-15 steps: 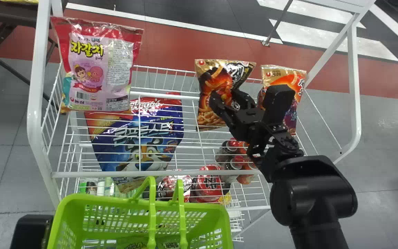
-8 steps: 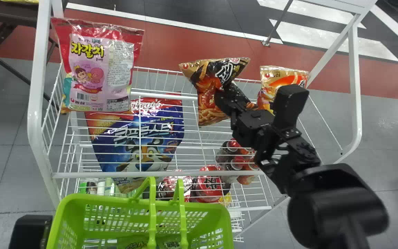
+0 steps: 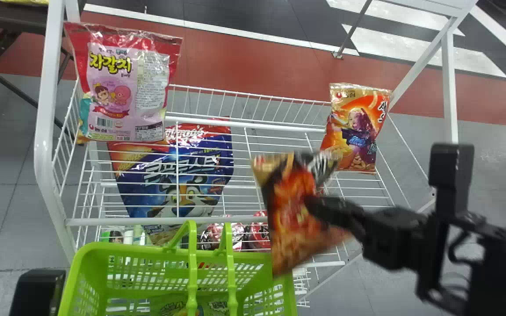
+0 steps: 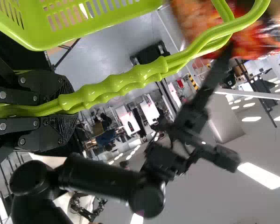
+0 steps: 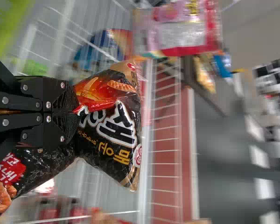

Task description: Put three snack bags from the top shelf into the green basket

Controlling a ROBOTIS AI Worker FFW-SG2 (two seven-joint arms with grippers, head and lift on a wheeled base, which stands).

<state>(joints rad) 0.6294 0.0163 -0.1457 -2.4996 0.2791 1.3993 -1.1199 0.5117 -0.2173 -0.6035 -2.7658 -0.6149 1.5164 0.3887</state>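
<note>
White wire rack (image 3: 123, 221): largest thing here, beyond the right gripper and off to its left, top shelf uppermost. Below that shelf, seen through the wires, is a large blue cereal bag (image 3: 207, 188), left of the gripper.
Green plastic basket (image 3: 87, 267): left of the right gripper and nearer the robot. One green snack bag (image 3: 218, 306) lies inside, so this looks like the second delivery of three. The next move calls for bringing the load left over the opening, lowering it past the handles and then letting go.
Red-and-pink snack bag (image 3: 117, 87): well left of the right gripper and beyond it, upright at the shelf's left end, shiny, crinkled along its top seal.
Black-and-orange snack bag (image 3: 290, 206): in the right gripper (image 5: 77, 112), which pinches it across the middle. The glossy film puckers at the grip and bulges on both sides; a lower corner overlaps the basket's rim in the head view, and whether they touch I cannot tell.
Orange snack bag with gold top (image 3: 356, 127): beyond the right gripper, at the shelf's right end, plump and leaning slightly; a candidate for the third.
Green basket handles (image 4: 116, 86): pressed between the left gripper's (image 4: 67, 109) fingers, steadying the basket.
</note>
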